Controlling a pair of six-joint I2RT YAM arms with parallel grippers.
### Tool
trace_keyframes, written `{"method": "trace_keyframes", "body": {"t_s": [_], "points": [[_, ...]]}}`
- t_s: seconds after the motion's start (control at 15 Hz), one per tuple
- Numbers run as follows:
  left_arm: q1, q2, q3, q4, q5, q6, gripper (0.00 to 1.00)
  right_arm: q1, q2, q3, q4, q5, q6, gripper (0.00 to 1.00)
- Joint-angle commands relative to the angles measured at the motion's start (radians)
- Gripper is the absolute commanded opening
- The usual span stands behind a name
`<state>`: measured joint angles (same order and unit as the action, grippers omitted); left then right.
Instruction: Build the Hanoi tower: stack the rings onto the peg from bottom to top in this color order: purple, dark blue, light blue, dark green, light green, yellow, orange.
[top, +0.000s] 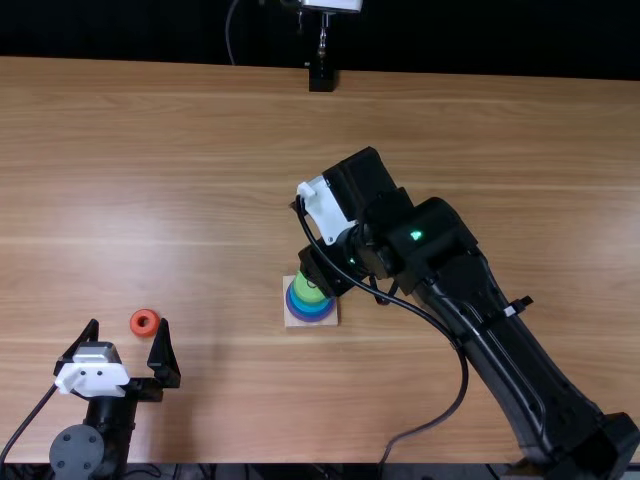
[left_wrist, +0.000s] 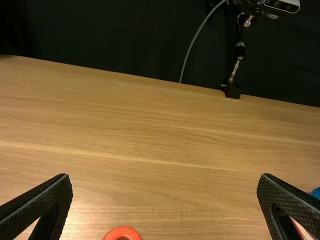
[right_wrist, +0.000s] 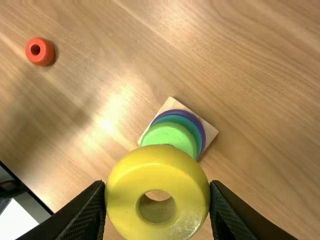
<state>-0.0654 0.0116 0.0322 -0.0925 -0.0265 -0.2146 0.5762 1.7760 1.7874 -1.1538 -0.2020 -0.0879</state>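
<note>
Hanoi tower (top: 310, 303) is sitting on the worktop (top: 170, 180), its light green ring (right_wrist: 170, 136) lying uppermost. Near it, the right pincer (top: 325, 270) is clamping the yellow ring (right_wrist: 157, 172) between its fingers. The left pincer (top: 129, 323) is hanging wide apart, near the orange ring (top: 136, 322).

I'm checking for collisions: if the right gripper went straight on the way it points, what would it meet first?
Most likely the light green ring, touched first by the yellow ring held in the right gripper; the gap and exact line are hard to judge.
</note>
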Motion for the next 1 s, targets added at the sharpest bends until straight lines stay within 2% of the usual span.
{"method": "trace_keyframes", "body": {"t_s": [0.0, 0.2, 0.93], "points": [[0.006, -0.012, -0.032, 0.0, -0.01, 0.005, 1.0, 0.016, 0.017, 0.04, 0.013, -0.015, 0.005, 0.0], [0.006, -0.012, -0.032, 0.0, -0.01, 0.005, 1.0, 0.017, 0.03, 0.04, 0.017, -0.015, 0.014, 0.0], [0.006, -0.012, -0.032, 0.0, -0.008, 0.005, 1.0, 0.044, 0.037, 0.023, 0.004, -0.013, 0.011, 0.0]]}}
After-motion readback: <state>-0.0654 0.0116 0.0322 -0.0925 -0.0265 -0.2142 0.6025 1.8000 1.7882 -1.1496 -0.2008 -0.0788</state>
